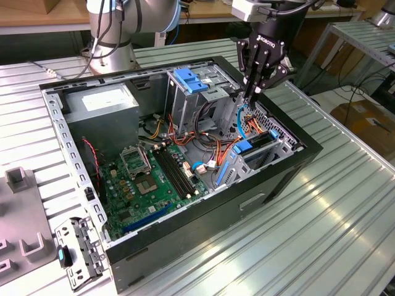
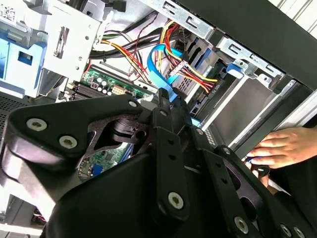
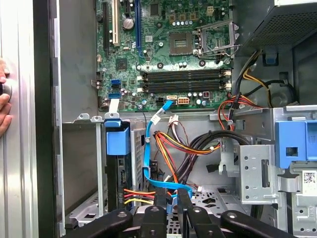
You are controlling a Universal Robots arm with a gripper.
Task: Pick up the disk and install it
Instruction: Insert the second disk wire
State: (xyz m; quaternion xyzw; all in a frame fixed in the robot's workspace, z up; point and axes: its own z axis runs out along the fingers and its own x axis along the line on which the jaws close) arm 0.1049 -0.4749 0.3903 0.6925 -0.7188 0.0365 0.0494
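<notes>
The black robot gripper (image 1: 250, 97) is being held low inside the open black computer case (image 1: 278, 185), in the upper right of the exterior view. Its fingers are being held slightly open at the flat blue cable (image 3: 148, 148). In the first wrist view, the flat silver disk with blue rails (image 3: 120, 173) is being held edge-on in the grey metal bay (image 3: 79, 163), near the cable. A person's hand (image 2: 285, 146) is being held beside the case.

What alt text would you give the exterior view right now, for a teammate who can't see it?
A black gripper reaches down into an open computer case lying on a ribbed metal table, beside a blue data cable at the drive bays. The green motherboard, grey power supply and a blue-topped metal cage lie exposed.
</notes>
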